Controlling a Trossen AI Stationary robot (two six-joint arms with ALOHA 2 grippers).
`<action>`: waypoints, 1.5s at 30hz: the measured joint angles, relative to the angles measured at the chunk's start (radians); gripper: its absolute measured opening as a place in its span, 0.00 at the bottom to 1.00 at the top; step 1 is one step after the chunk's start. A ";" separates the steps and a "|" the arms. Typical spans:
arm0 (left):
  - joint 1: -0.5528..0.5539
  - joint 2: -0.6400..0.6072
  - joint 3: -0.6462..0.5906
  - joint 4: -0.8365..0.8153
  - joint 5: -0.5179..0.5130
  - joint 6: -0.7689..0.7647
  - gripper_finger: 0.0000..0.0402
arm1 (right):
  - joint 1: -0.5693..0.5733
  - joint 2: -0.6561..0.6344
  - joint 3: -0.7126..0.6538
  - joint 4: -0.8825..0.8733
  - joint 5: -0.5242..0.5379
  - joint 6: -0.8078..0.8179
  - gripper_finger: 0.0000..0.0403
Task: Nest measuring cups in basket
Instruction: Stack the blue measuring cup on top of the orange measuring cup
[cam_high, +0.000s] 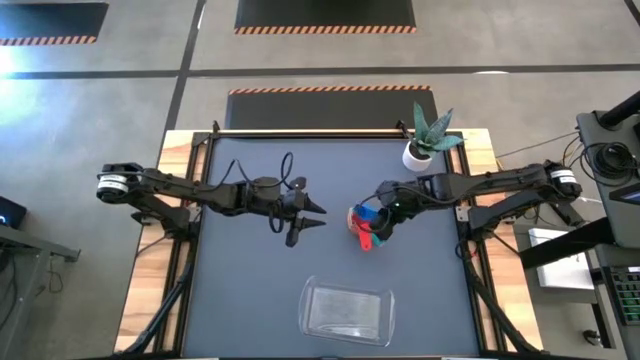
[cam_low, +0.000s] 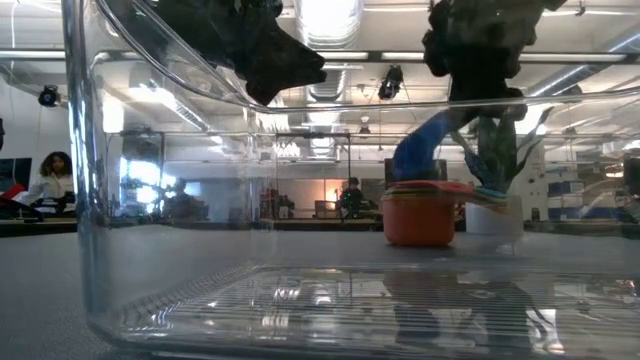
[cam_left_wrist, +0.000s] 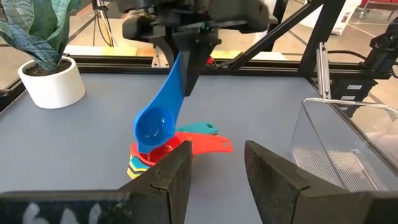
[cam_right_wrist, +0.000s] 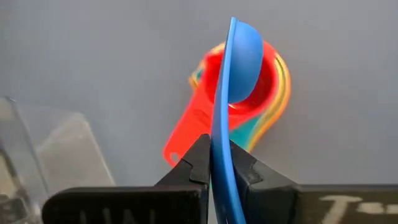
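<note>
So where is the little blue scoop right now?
The small blue plastic measuring cup hangs by its handle from the right tool, just above the nested stack of coloured cups on the table's right half, near the white plant pot.

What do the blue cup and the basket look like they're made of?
Blue cup, clamped by its handle in the right gripper: probably moulded plastic, opaque, smooth with a slight sheen. Basket: clear, glossy, likely plastic, since the room shows through its walls; ribbed floor.
</note>
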 joint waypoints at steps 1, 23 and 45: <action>0.000 0.000 0.000 -0.002 0.000 0.000 0.32 | 0.008 -0.015 -0.021 0.036 0.008 0.007 0.02; 0.000 0.000 0.000 -0.003 -0.007 -0.003 0.32 | 0.104 -0.287 -0.623 0.855 0.093 0.299 0.02; 0.000 0.000 0.000 -0.002 -0.006 -0.006 0.32 | 0.104 -0.230 -0.580 0.730 0.036 0.291 0.37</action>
